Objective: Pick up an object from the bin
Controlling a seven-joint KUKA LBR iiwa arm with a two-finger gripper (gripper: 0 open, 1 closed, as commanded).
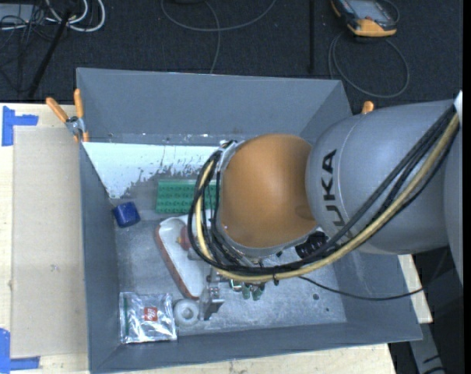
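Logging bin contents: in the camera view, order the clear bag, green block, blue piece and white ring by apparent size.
1. Clear bag and green block: near alike; the arm hides part of the block, so unranked.
2. Blue piece and white ring: far smaller, alike to each other.

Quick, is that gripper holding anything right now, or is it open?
Gripper: cannot be told whether open or closed; it is down in the grey bin, next to a small white round piece and a clear packet.
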